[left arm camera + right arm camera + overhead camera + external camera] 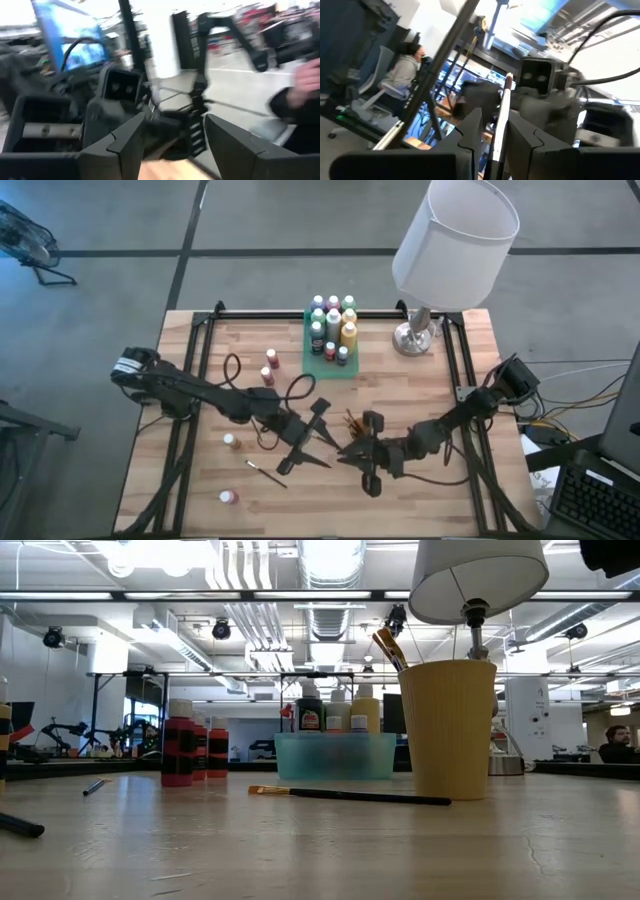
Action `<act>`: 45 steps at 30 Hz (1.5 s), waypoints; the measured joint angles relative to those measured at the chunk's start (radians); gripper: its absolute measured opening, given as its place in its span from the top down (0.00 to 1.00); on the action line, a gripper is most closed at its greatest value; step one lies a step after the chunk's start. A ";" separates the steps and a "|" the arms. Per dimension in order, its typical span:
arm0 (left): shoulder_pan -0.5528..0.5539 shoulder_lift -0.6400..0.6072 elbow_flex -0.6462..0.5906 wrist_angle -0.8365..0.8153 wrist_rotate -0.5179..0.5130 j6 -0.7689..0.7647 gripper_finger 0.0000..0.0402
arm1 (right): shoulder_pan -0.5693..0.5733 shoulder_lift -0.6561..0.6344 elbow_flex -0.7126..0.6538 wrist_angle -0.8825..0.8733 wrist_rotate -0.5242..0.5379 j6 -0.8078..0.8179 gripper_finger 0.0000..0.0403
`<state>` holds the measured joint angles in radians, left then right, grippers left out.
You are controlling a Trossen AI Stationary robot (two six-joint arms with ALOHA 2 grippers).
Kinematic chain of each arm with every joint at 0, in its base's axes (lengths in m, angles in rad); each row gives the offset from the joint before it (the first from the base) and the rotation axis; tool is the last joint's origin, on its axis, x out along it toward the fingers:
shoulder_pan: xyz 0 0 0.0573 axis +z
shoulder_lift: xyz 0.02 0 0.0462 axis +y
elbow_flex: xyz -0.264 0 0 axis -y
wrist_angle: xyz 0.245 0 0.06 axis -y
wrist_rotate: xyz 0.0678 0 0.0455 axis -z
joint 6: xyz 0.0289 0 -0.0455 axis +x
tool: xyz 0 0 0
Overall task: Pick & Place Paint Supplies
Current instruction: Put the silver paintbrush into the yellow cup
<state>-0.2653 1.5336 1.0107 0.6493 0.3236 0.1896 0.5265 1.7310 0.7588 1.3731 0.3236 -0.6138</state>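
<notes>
My right gripper [352, 452] hangs over the table's near middle, shut on a thin paintbrush [506, 95] whose pale ferrule and reddish tip rise past its fingers. My left gripper [322, 438] faces it from the left, open with nothing between its fingers [125, 145]. A yellow cup [450, 730] stands upright on the table with brushes [388, 645] sticking out of it. Another dark-handled paintbrush [350, 797] lies flat on the wood. Several paint bottles [333, 320] stand in the green tray [312, 365]. Neither gripper shows in the low view. My right gripper pinches the paintbrush's shaft [496, 137] between its two fingers. The ferrule and tip [509, 77] stick out beyond the fingertips, toward the left arm. The brush's other end is hidden by the gripper itself.
Loose bottles stand on the left half: two red ones [269, 367], one with a pale cap [232, 442] and one near the front edge [229, 497]. A small brush [265, 473] lies near them. A lamp [430, 270] stands at the far right. People sit beyond the table.
</notes>
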 joint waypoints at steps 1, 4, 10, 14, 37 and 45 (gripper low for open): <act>0.000 0.001 0.005 0.006 0.014 -0.003 0.48 | 0.000 0.001 -0.001 -0.003 0.001 0.000 0.85; -0.005 0.006 0.017 0.020 0.009 -0.007 0.48 | -0.002 0.001 -0.001 -0.001 0.001 0.002 0.85; -0.004 0.027 0.035 0.030 -0.032 -0.007 0.48 | -0.002 0.001 -0.001 -0.005 -0.003 0.004 0.85; -0.004 0.054 0.056 0.030 -0.035 -0.004 0.48 | -0.003 0.001 -0.001 -0.005 -0.003 0.004 0.85; -0.004 0.081 0.103 0.031 -0.040 -0.012 0.84 | -0.004 0.002 -0.001 -0.009 0.002 0.004 0.86; -0.003 0.081 0.103 0.032 -0.043 -0.034 0.98 | -0.003 0.002 -0.002 -0.010 0.005 0.001 0.86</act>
<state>-0.2680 1.6142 1.1141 0.6811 0.2806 0.1555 0.5236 1.7332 0.7572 1.3636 0.3283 -0.6128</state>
